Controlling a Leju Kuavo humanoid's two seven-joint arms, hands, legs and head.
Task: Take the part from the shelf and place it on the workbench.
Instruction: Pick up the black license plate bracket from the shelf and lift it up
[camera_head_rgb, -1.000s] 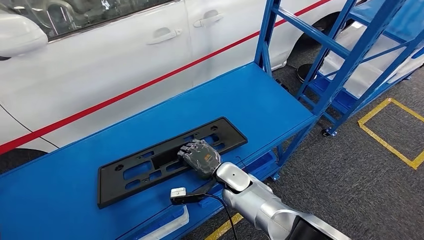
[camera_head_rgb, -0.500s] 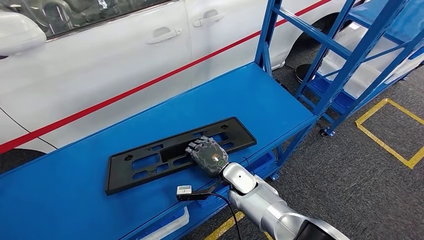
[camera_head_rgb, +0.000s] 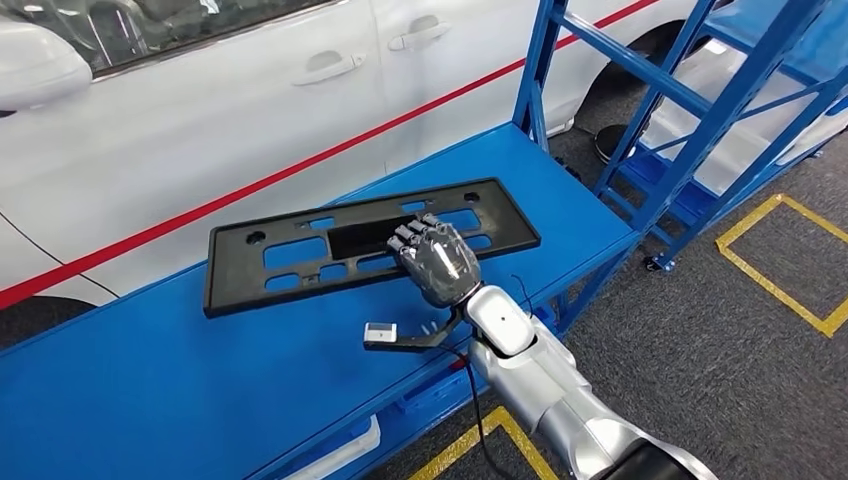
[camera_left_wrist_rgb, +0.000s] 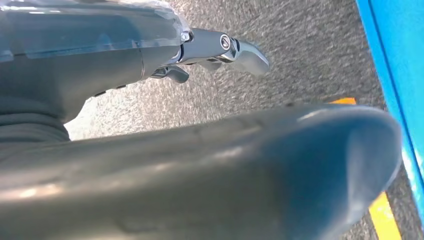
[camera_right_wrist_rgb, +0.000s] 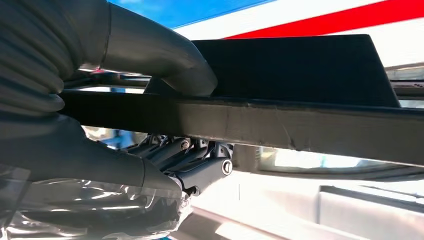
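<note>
Blue tabletop (camera_head_rgb: 200, 400) lies below my right robot hand (camera_head_rgb: 437, 262), which has lifted the black plate (camera_head_rgb: 300, 250) it grips; wrist view shows thumb (camera_right_wrist_rgb: 165, 55) clamped under its edge.

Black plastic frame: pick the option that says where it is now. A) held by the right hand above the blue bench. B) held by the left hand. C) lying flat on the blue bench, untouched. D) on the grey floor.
A: the right hand grips the black plastic frame over the blue bench; in the right wrist view the thumb presses on its underside.
</note>
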